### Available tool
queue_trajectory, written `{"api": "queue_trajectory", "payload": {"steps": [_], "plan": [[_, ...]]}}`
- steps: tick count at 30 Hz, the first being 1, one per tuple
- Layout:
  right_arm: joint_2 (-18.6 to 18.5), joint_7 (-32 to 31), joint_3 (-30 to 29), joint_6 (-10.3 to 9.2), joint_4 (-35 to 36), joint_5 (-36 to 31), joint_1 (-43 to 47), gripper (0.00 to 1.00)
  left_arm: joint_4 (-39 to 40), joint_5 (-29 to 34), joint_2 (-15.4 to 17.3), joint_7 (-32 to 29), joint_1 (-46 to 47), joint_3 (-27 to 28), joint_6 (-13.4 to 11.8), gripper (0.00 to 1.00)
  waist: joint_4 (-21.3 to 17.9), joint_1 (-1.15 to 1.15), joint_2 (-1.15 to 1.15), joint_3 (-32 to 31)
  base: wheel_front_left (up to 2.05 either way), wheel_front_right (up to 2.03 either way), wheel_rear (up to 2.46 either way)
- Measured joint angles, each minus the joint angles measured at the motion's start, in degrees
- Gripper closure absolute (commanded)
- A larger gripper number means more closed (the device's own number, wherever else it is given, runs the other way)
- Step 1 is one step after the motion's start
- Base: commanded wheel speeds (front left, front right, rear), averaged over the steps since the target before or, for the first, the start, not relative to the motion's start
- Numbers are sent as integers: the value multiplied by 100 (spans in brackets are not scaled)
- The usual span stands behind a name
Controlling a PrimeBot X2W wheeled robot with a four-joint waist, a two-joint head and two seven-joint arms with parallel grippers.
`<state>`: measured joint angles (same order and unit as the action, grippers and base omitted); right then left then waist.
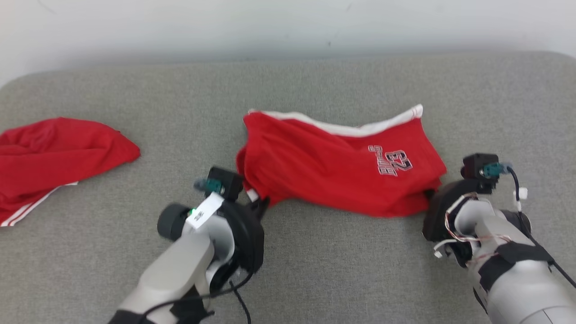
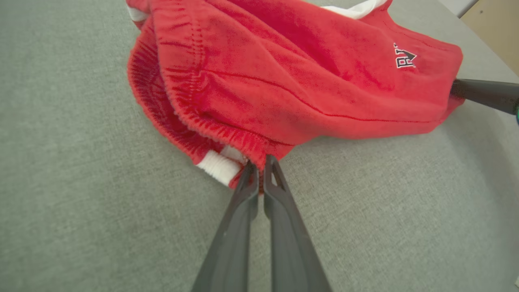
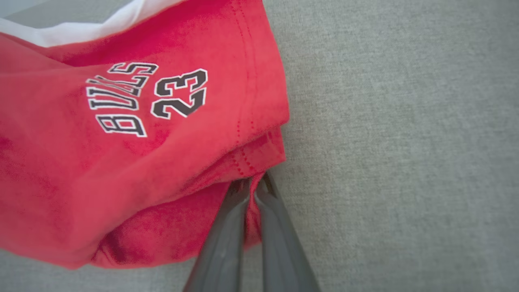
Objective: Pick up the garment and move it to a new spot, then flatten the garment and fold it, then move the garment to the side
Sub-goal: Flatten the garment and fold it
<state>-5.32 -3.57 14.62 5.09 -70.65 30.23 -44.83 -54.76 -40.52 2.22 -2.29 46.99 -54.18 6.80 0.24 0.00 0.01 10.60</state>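
the red shorts (image 1: 342, 166) are lying rumpled near the middle of the grey tabletop (image 1: 315, 279), waistband toward the robot's left and the leg hem with the "bulls 23" print (image 3: 146, 97) toward its right, a white stripe showing along the far edge. the left gripper (image 2: 259, 166) is clenching the near corner of the elastic waistband, beside a white tab, its fingers pressed together on the cloth. the right gripper (image 3: 251, 184) is pinching the near corner of the stitched hem, where several layers are stacking up. both corners are looking slightly raised, while the rest of the cloth is resting on the tabletop. judging from this, the task is sitting at an early grasp: both arms are taking hold of the near edge, either to carry the shorts to a new spot or to pull them flat. flattening, folding and moving aside all appear to be left. a second red garment (image 1: 54, 157) is lying well apart at the left edge.
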Motion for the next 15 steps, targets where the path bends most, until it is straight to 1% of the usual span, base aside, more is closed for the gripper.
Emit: {"api": "queue_trajectory", "payload": {"steps": [3, 9, 15], "plan": [[-77, 51, -37, 2, -44, 4, 164, 100, 34, -114, 60, 83, -348, -31, 34, 100, 19, 0, 0, -187, 0, 0, 0], [-248, 90, -111, 3, -162, 54, 601, 100, 181, -253, 299, 191, -1016, -192, 37, 100, 79, -1, 0, -616, 0, 0, 0], [-216, 177, -177, 23, -187, 164, 1127, 100, 575, -310, 498, 245, -1621, -476, 66, 100, 178, -1, -1, -1039, 0, 0, 0]]}}
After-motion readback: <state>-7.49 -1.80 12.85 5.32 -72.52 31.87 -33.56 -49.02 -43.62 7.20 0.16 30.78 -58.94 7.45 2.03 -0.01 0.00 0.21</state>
